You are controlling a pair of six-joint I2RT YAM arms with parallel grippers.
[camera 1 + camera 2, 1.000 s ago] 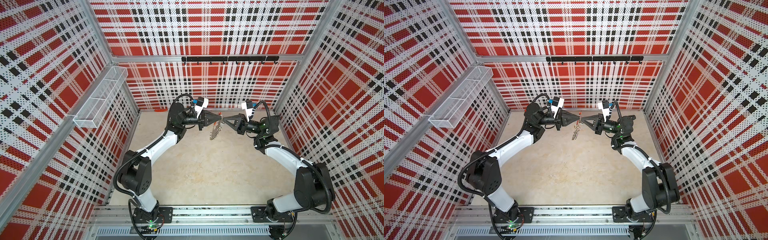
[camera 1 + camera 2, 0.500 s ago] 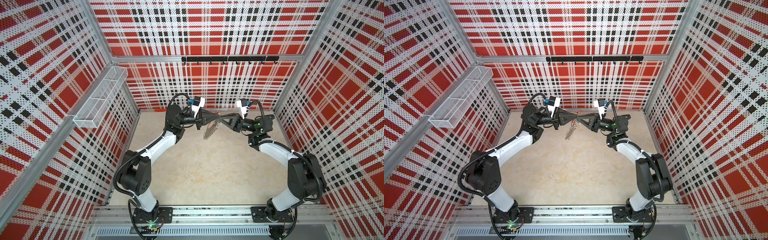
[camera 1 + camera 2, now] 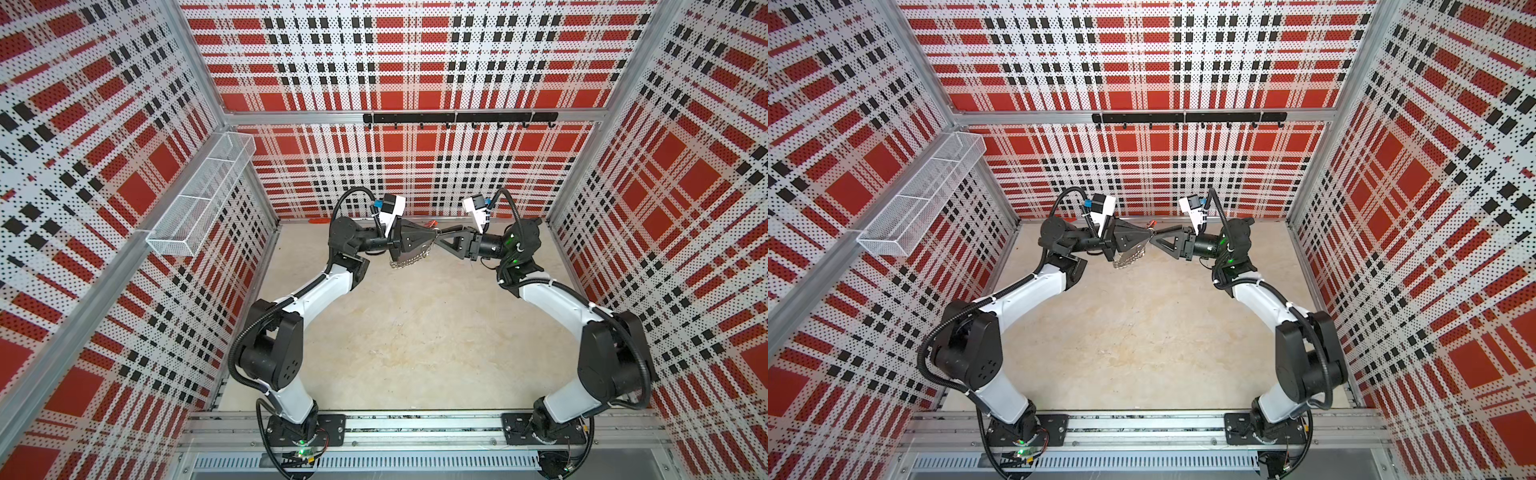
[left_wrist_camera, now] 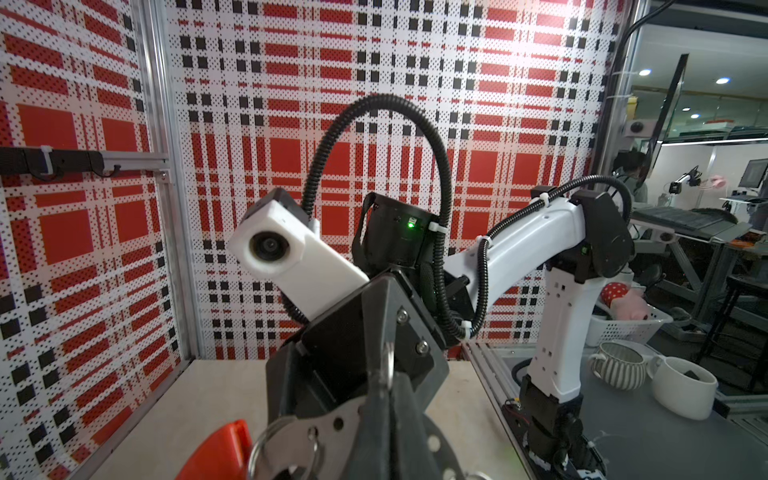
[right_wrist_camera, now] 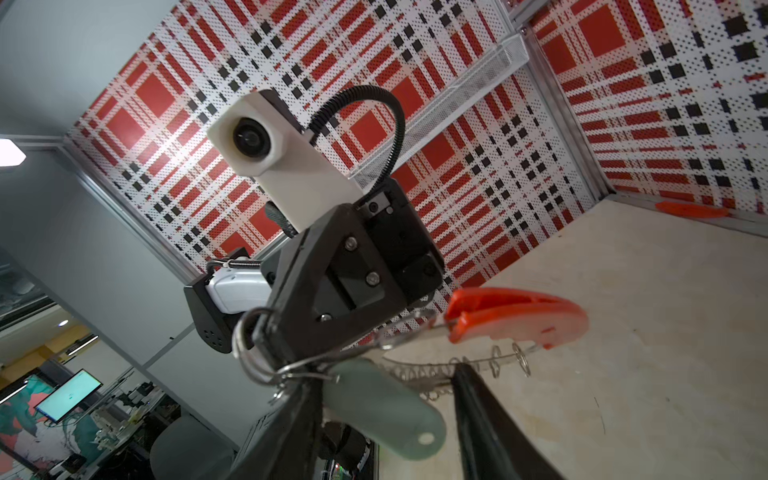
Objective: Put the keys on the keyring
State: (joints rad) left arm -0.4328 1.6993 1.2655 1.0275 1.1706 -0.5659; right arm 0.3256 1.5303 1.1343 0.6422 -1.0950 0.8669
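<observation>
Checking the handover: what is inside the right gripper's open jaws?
The teal tag sits between the jaws, with the keyring beyond it. Its key cannot be seen, possibly covered by a jaw.

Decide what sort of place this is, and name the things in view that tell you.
Most likely a robotics lab test cell. A left arm and a right arm are bolted to a metal rail inside an enclosure of plaid perforated panels; a lit monitor shows beyond it.

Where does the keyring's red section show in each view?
Both top views: red section mid-scene, just behind the left hand.
Left wrist: red section beside the left hand.
Right wrist: red section beyond the teal tag.
Landmark: left hand, gripping the keyring.
</observation>
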